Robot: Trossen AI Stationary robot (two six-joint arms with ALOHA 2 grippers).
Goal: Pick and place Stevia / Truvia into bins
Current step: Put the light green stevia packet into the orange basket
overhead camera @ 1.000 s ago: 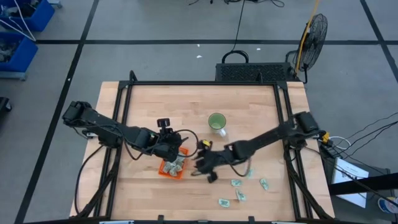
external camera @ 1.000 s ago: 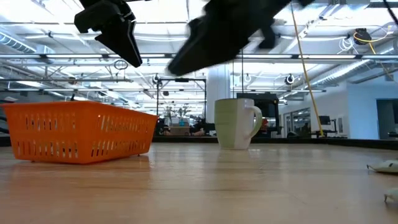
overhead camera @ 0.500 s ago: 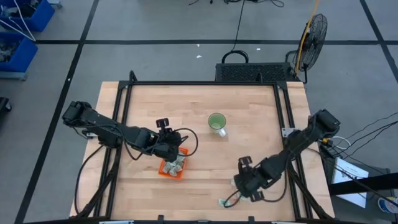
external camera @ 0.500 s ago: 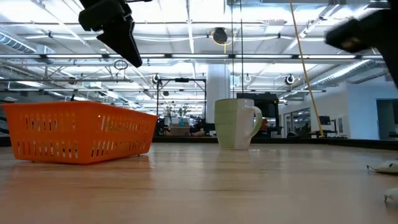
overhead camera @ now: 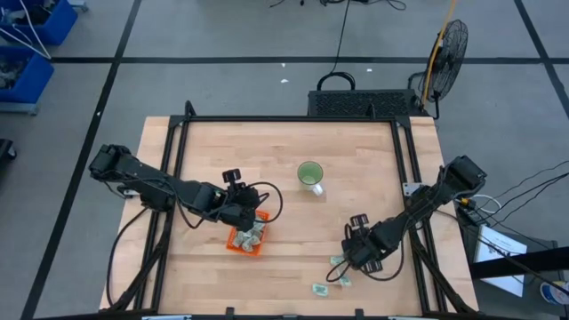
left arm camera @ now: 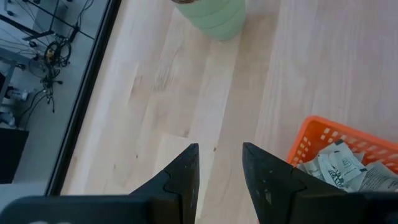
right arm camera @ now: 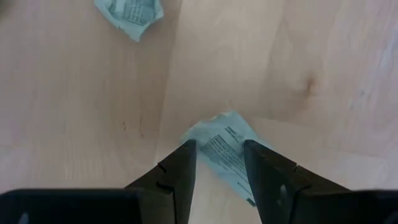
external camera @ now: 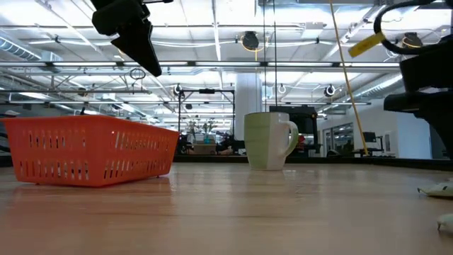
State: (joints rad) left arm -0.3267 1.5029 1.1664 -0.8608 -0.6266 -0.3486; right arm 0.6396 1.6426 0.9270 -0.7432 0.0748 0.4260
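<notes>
Wooden bench (overhead camera: 284, 169) is seen after the right claw (right arm camera: 217, 163), slightly spread and empty, was swung from the orange basket (overhead camera: 246, 238) to a loose sachet (right arm camera: 227, 149), the next pick, while the left claw (left arm camera: 217, 167), narrowly parted, hovers by the basket.

My left arm reaches in from the bench's left edge toward the middle, its links stretched low in a long diagonal. The left gripper (overhead camera: 242, 213) hangs raised above the bench surface, as the low view shows. I read its jaws as parted by a narrow gap, with nothing between the two dark fingers (left arm camera: 184, 180).

My right arm comes in from the right edge, folded back toward the front-right area of the bench. The right gripper (overhead camera: 354, 258) points steeply downward, close to the surface. Its jaws stand apart by a narrow gap, both fingers (right arm camera: 180, 171) clear of any grasp.
</notes>
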